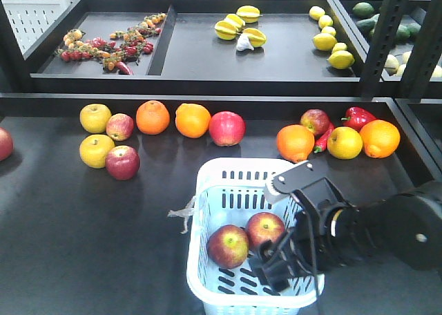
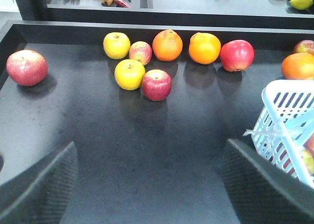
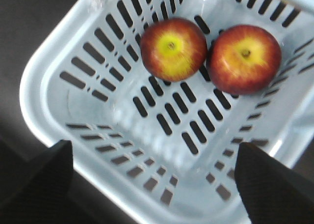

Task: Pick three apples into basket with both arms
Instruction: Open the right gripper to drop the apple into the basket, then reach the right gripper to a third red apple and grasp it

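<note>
The pale blue basket (image 1: 201, 197) stands at the front of the dark table with two red-and-yellow apples (image 1: 227, 246) (image 1: 266, 229) side by side on its slotted bottom. My right gripper (image 1: 273, 265) hangs open over the basket's near right corner. In the right wrist view both apples (image 3: 173, 48) (image 3: 245, 58) lie beyond the empty, wide-apart fingers (image 3: 39, 180). My left gripper (image 2: 149, 184) is open and empty above bare table, with the basket (image 2: 287, 116) to its right. Loose apples lie ahead: a maroon one (image 2: 156, 84), a bright red one (image 2: 237, 55) and one far left (image 2: 27, 67).
Oranges (image 1: 152, 117) (image 1: 193, 120) (image 1: 295, 143), yellow round fruits (image 1: 95, 117) (image 1: 96, 150) and red peppers (image 1: 358, 116) line the back of the table. A raised shelf (image 1: 207, 80) behind holds starfruit, lemons and small tomatoes. A black upright post (image 1: 387, 32) stands at right.
</note>
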